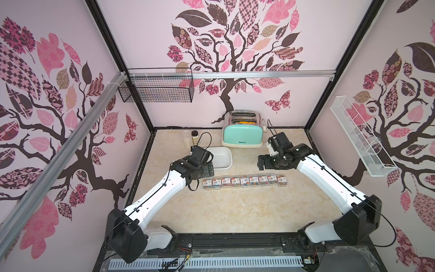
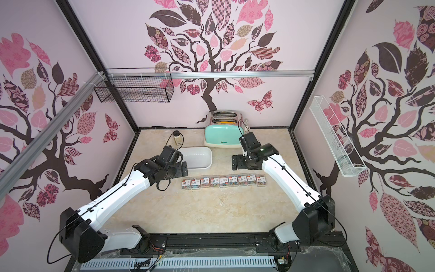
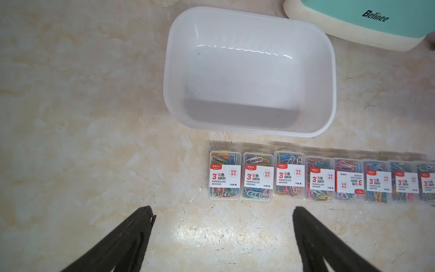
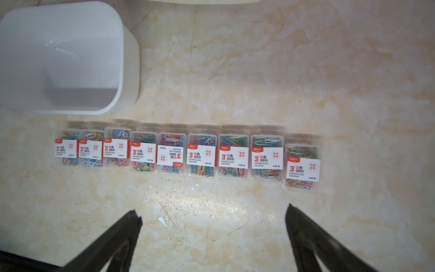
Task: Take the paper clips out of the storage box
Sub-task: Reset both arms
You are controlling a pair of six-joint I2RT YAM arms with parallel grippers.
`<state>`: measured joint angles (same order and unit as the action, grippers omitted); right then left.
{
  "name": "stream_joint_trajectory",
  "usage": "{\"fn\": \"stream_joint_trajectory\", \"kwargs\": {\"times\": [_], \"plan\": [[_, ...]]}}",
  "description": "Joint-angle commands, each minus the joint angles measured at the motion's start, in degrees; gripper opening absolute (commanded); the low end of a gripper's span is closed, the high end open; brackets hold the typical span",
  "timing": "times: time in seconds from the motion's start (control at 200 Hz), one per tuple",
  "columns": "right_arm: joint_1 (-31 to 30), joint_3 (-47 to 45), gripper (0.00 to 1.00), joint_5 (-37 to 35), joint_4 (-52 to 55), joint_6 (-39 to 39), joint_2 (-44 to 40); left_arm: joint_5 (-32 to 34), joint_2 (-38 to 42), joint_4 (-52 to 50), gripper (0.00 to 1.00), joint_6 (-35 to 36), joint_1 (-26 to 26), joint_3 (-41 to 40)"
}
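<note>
Open table [image 1: 235, 212] is left on the near side of the row of paper clips [image 1: 244, 180]; behind it, passage is narrowed by the storage box [image 1: 223, 156] and the toaster [image 1: 242, 137].

Top cams high, facing down; wrist cams near, sharing paper clips [image 4: 170, 154].

nine paper clips [image 4: 170, 154], one storage box [image 3: 247, 77]
</note>
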<state>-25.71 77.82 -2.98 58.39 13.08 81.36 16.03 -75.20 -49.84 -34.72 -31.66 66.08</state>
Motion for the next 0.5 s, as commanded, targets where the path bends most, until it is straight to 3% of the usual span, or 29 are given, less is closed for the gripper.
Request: {"fn": "stream_joint_trajectory", "kwargs": {"times": [0.0,0.27,0.495], "plan": [[-0.2,0.5,0.99,-4.2,-0.7,1.1,-2.7,1.9,-0.1,-1.2,0.98,2.3,1.0,2.0],[1.1,-7.2,0.99,-9.0,-11.0,1.2,-9.7,2.2,2.7,3.1,0.98,4.8,4.2,1.5],[6.2,-14.3,0.99,-8.4,-19.4,2.2,-13.4,3.5,4.8,7.0,0.98,6.5,6.3,-1.0]]}}
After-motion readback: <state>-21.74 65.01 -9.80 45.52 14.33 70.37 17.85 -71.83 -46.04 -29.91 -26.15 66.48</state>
